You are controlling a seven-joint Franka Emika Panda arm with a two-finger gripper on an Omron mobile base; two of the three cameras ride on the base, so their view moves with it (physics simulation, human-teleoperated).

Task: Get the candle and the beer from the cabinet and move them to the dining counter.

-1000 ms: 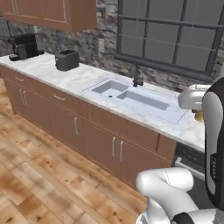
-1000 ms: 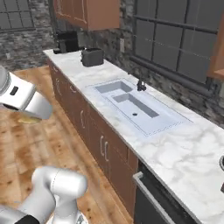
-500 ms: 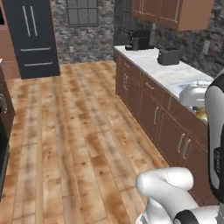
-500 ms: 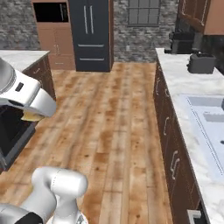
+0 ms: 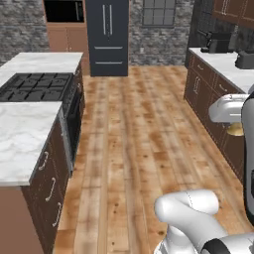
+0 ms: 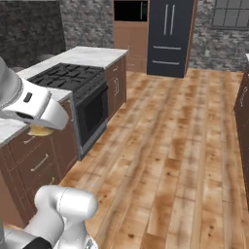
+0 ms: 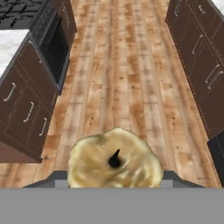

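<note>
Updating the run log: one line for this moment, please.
phase: carry | gripper: shut on candle | dining counter: ahead, left

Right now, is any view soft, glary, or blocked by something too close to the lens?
Hand view: the candle sits so close that it is large and smeared, its edges soft, while the wood floor beyond stays sharp. Left base view: flat, even light, no glare on the dining counter. Right base view: the stone wall at upper left renders dark.

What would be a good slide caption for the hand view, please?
Gold-tan candle carried in the tool above the wood floor, between dark base cabinets.
</note>
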